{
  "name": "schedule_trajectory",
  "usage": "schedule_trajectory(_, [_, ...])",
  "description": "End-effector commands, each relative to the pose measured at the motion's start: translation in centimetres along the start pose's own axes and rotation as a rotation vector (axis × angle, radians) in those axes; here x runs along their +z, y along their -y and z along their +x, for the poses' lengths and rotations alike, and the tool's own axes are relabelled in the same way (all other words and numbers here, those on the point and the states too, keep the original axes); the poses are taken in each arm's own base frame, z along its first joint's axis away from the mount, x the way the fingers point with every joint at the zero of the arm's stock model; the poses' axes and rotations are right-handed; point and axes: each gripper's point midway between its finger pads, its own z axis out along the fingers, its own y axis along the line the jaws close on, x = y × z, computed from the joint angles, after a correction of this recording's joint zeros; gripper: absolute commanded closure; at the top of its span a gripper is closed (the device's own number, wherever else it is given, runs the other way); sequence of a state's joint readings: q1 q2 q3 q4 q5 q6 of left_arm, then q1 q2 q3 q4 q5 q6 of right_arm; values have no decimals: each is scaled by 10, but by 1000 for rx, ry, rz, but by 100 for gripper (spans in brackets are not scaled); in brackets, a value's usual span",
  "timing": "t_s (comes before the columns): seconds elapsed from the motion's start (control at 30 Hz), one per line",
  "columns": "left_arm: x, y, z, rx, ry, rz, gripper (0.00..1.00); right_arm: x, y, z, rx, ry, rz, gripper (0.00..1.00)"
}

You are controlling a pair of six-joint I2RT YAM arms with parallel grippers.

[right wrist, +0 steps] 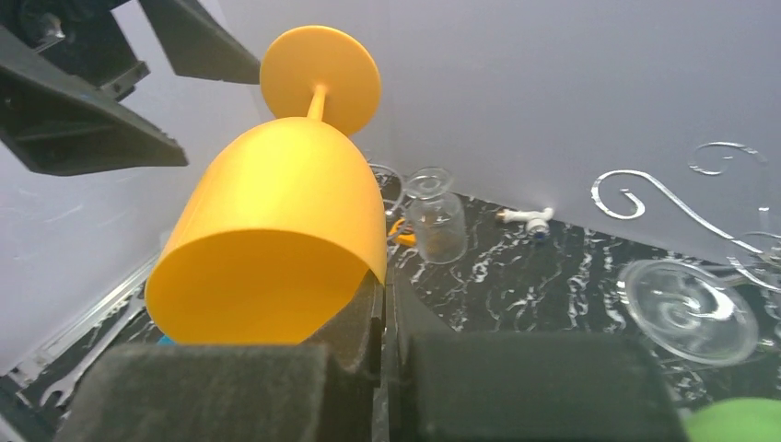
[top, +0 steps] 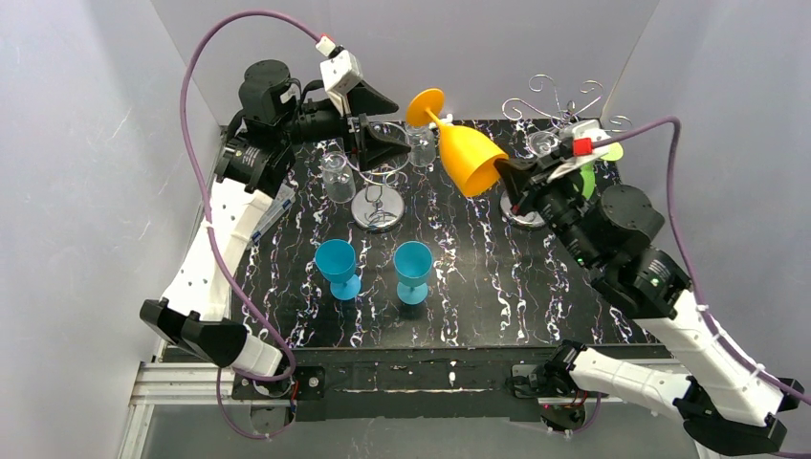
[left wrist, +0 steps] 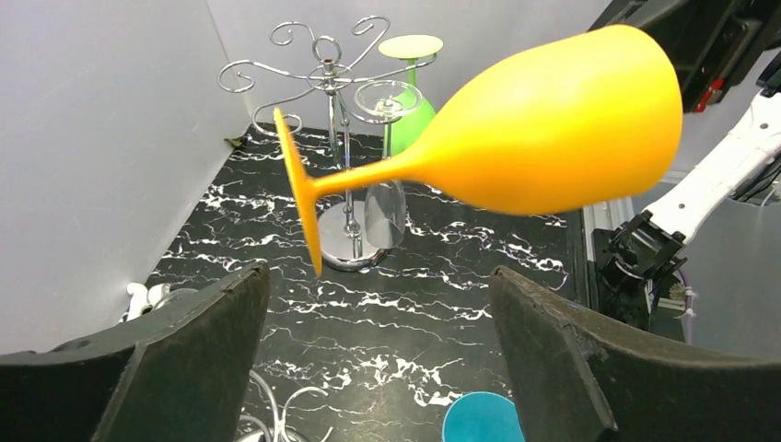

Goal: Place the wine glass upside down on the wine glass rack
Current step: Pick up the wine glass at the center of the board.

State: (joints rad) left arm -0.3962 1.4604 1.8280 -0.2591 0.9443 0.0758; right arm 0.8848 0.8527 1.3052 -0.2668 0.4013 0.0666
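Right gripper pinched shut on wine glass rim; left gripper wide open, empty.
Glass is airborne and tilted above the worktop's far edge. Rack stands at the far right corner: judge best to turn foot up, slide stem between free arms, clear of hung glasses.

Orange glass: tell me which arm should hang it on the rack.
Right. The right end effector is shut on the glass's rim, and the rack stands on that side. The left end effector is open, holding nothing.
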Motion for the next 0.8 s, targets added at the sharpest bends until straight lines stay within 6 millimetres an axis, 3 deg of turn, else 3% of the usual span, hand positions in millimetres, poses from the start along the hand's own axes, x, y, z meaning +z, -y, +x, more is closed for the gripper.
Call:
schedule_trajectory(0.0, [-1,1,-16,68,32,-2,20,7,-17,-20,105,109,-66,99])
schedule_trajectory(0.2, [1,2,-10,76,22,18,45,13,-28,-22,134,124,-110,99])
schedule_trajectory(0.43, [3,-5,-3,81,-3,0,82,23,-43,-12,155,105,-171,99])
schedule_trajectory(0.63, [4,-9,-1,66,-17,-9,86,26,-51,-12,157,108,-210,99])
schedule_trajectory(0.77, [4,-6,-4,32,-11,-7,100,36,-63,-9,164,114,-259,99])
